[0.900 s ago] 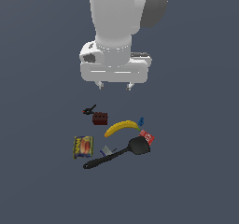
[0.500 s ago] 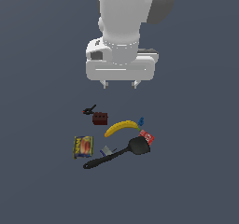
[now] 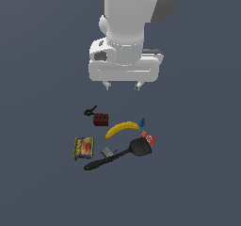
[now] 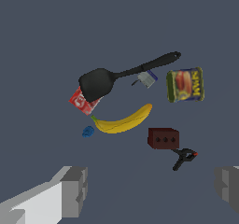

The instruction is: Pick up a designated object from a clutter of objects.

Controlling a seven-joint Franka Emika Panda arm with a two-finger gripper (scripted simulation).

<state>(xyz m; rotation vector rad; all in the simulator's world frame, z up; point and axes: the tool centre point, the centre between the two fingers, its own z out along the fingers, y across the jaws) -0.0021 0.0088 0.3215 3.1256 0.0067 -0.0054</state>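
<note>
The black spatula (image 3: 115, 156) lies flat on the tabletop (image 3: 37, 187) at the near edge of the clutter, with its broad head (image 3: 140, 146) pointing to about 2 o'clock in the exterior view and its handle end toward 8 o'clock. The head rests over a corner of the red box (image 3: 148, 138), so this end is probably a little raised. A small grey-blue piece (image 3: 108, 152) touches the handle near its middle.

The other things sit around it: the banana (image 3: 121, 128) just beside the head at 11 o'clock, the meat tin (image 3: 84, 148) near the handle end at 10 o'clock, the dark red block (image 3: 100, 119) and the small clamp (image 3: 90, 110) farther away at 12 o'clock, and 1 small blue thing (image 3: 142, 123) beside the banana tip.

The pincer (image 3: 122, 85) hangs high above the clutter, well apart from everything, and its 2 fingers are spread wide and carry nothing; the wrist view shows 1 finger (image 4: 74, 190) at each side of the picture.

I judge the best free room is along the lower part of the handle, toward 8 o'clock, where the tabletop is bare on both sides. Near the head, the box and the banana leave little space for the fingers.
</note>
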